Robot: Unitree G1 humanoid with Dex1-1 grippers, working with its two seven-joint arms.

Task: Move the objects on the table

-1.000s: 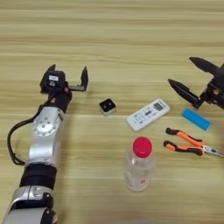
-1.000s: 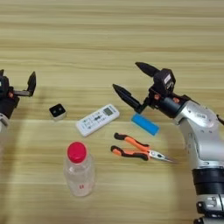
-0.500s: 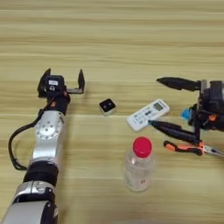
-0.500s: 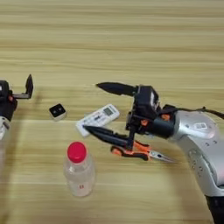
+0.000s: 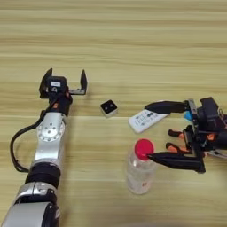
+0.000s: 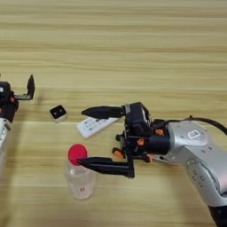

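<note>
Left eye view: my left pincer (image 5: 64,82) is idling released, left of the black cube (image 5: 108,107).

Right eye view: my right pincer (image 6: 89,137) is gaping beside the bottle (image 6: 79,174), upright near the counter (image 6: 133,48) front; likely light, slick, crushable, so I'm favouring the neck under the cap.

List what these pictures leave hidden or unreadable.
- Blue block: only a sliver shows in the left eye view; the right claw covers it in both views.
- Pliers: mostly behind the right claw; jaws partly visible.
- Remote: button labels too small.
- Left claw: partly cut off by the right eye view's edge.
</note>
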